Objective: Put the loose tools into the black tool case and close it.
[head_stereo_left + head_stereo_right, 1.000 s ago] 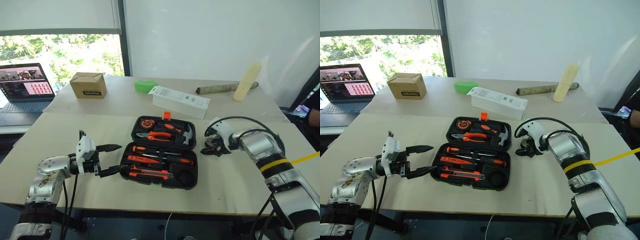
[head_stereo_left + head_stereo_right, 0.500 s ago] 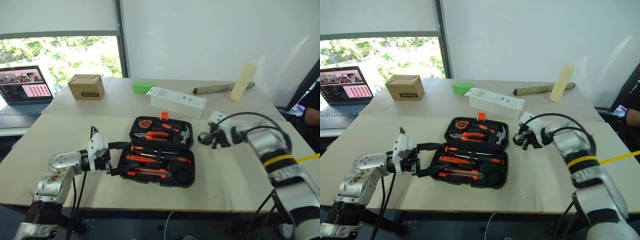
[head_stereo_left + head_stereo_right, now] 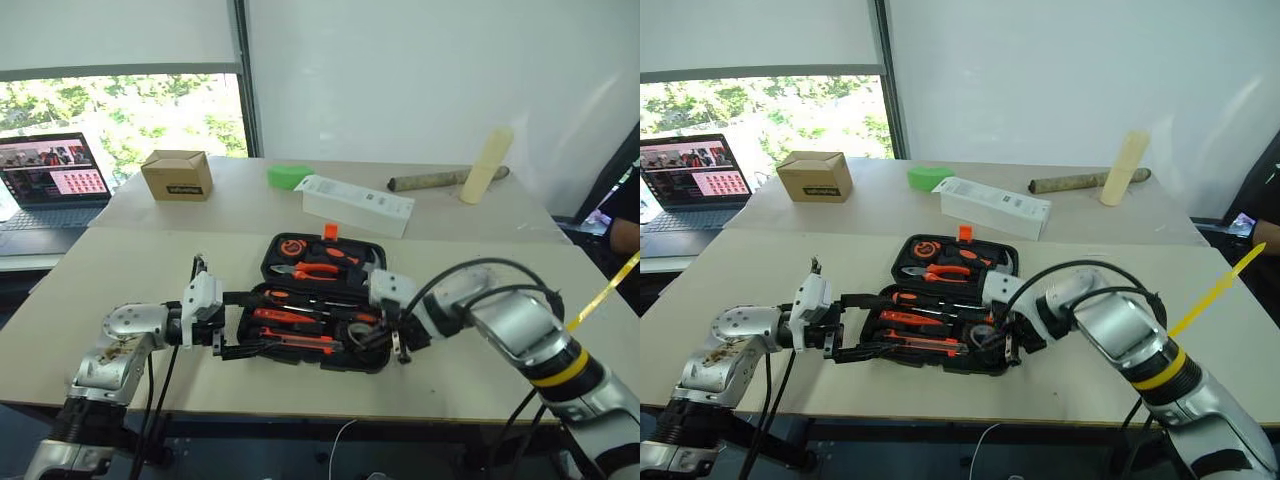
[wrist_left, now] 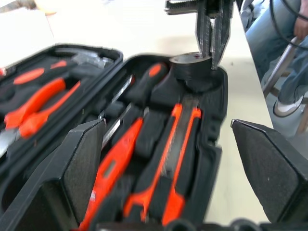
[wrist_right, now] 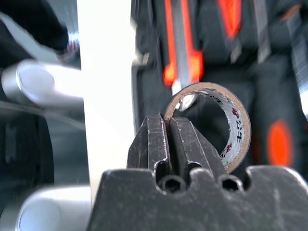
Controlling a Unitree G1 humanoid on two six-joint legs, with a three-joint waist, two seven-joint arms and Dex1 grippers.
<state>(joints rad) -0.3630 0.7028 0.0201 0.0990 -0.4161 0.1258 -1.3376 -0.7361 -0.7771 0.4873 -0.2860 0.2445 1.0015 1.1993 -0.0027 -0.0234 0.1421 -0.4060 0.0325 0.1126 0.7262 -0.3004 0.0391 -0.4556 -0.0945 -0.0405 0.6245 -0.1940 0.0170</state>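
The black tool case [image 3: 372, 364] lies open on the table's near half. Pliers [image 3: 315, 270] and a hammer [image 3: 372, 262] sit in its lid half. Screwdrivers [image 3: 300, 298] and the utility knife [image 3: 300, 340] lie in slots of the near half. My right gripper [image 5: 166, 120] is shut on the rim of the small tape roll [image 5: 236, 130]. It holds the roll [image 4: 195, 72] over the round slot at the case's near right corner. My left gripper [image 3: 258, 320] stands open at the case's left edge, one finger on each side of the near half.
Behind the case lies a long white box [image 3: 357, 204]. Farther back are a green object [image 3: 291, 176], a cardboard box [image 3: 177, 173], a cream cylinder [image 3: 485, 163] and a brown roll [image 3: 430, 181]. A laptop [image 3: 50, 175] stands far left. A person's arm [image 3: 625, 235] shows at the right edge.
My right gripper shut on the tape roll right of the case and swung it left and nearer, over the case's near right corner. The left gripper edged slightly toward the case.
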